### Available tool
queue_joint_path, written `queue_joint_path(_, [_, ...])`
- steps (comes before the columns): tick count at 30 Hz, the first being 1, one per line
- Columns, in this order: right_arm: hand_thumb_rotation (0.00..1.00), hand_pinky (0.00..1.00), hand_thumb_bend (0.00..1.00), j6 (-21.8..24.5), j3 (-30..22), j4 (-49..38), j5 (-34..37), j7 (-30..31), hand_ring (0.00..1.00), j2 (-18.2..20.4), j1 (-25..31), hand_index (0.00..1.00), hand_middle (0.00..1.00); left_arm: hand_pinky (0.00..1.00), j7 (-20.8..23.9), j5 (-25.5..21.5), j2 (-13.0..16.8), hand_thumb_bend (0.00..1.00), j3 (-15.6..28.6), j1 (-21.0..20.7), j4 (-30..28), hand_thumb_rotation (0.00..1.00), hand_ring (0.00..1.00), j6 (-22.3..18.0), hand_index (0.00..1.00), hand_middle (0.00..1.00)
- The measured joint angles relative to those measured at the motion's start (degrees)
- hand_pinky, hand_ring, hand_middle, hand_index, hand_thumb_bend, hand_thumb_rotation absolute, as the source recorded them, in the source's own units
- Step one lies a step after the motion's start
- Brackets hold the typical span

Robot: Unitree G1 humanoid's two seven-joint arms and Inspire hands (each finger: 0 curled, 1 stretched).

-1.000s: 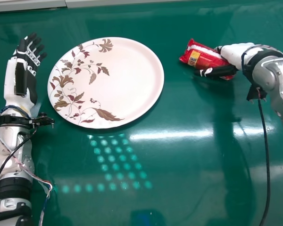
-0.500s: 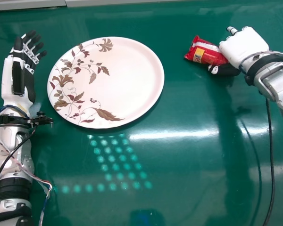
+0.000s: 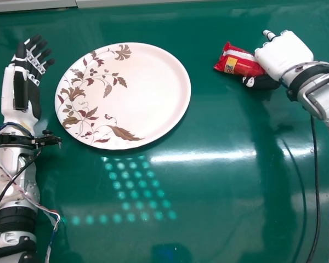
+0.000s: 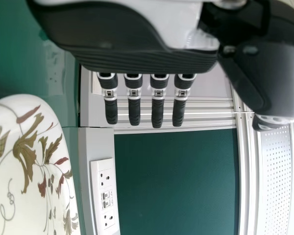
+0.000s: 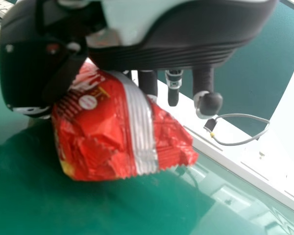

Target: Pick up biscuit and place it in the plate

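Note:
The red biscuit packet (image 3: 240, 60) lies across the palm side of my right hand (image 3: 283, 56), at the head view's upper right. In the right wrist view, the packet (image 5: 115, 127) is between the thumb and curled fingers of my right hand (image 5: 148, 83), some fingers partly hidden behind it. I cannot tell whether it touches the table. Left of it in the head view sits the white plate (image 3: 148, 93), with a leaf pattern and nothing on it. My left hand (image 3: 28, 79) is beyond the plate's left edge, its fingers straight; the left wrist view shows the hand (image 4: 158, 105) too.
The green table (image 3: 219, 208) carries a bright light reflection in front of the plate. A black cable (image 3: 316, 186) hangs from the right forearm. In the left wrist view, a wall socket panel (image 4: 104, 196) stands beyond the plate's rim.
My right hand has turned so its back faces up, and its fingers have closed round the packet. The packet has tilted and shifted slightly right. My left hand has turned slightly.

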Motion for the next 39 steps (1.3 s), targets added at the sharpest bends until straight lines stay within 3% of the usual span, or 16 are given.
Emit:
queue_joint_path(8, [0.11,0.03,0.51,0.6,-5.1,-7.1,6.6,1.9,0.08,1.0,3.6,0.48,0.15,0.86,0.0,0.4,0.0,0.78,-0.1,0.0,0.0,0.72,0.92,-0.4,0.92,0.93])
queue_joint_path(17, [0.11,0.06,0.49,4.3,-10.7,-22.5,11.5,8.1,0.1,4.6,8.4,0.47,0.16,0.85,0.0,0.5,0.0,0.82,-0.1,0.0,-0.3,0.71,0.92,0.1,0.91,0.93])
queue_joint_path(25, [0.11,0.04,0.49,3.9,-14.2,-32.9,13.2,8.1,0.08,6.0,10.0,0.47,0.13,0.85,0.3,1.0,0.1,0.84,-0.1,0.0,-0.4,0.7,0.93,1.0,0.9,0.93])
queue_joint_path(32, [0.11,0.05,0.5,2.6,-13.1,-33.7,13.5,9.5,0.09,13.4,8.7,0.47,0.16,0.85,0.2,1.7,0.2,0.81,-0.2,-0.5,0.3,0.71,0.94,1.0,0.91,0.94])
queue_joint_path(39, [0.11,0.05,0.5,-1.1,-9.9,-24.6,12.9,8.0,0.1,21.6,2.4,0.47,0.16,0.88,0.0,2.3,0.3,0.79,-1.2,-1.6,0.6,0.7,0.96,1.0,0.91,0.94])
